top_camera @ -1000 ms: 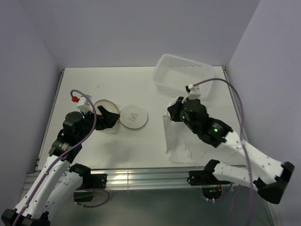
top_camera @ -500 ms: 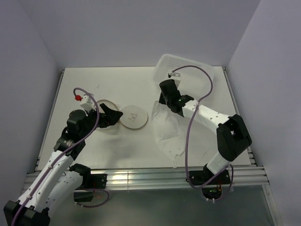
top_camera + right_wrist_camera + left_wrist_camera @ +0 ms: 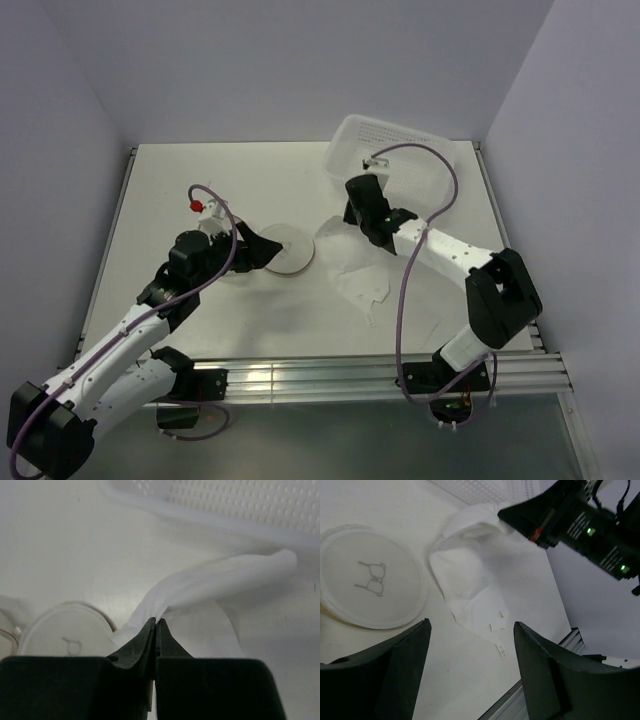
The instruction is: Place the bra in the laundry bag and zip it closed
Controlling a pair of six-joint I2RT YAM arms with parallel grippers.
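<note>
Bra [image 3: 362, 275] was found right of the surface's [image 3: 200, 190] centre, toward the near edge. One end was raised off the surface and the rest trailed flat on it.

My right gripper [image 3: 156, 622] was clamped on a narrow fold at the raised end, the jaws pressed together with little fabric between them. My left gripper [image 3: 260, 248] stood apart, holding nothing, poised well above the laundry bag [image 3: 367, 585] near the surface's centre. Only the bag's lid, with its bra icon, showed plainly. In the top view my left arm hid the bag's body, and the right wrist view showed only a sliver of rim at its left edge, so I could not tell how the mouth sat.

Risks noted:
- The pinch was thin. Drag from the trailing cloth could pull the fold free in mid-carry.
- The trailing end and its thin strap pieces could sweep against the lid, shove it, or flip it over the mouth.
- Both grippers were near each other around the lid. A direct carry toward the bag could bring them into contact.
- If the bag's soft wall was unsupported, it could fold under the fabric and leave cloth over the zip rim, which I judged would jam the closing.

The basket [image 3: 395, 150] at the far right corner lay just behind my right gripper and could be clipped on a lift.
</note>
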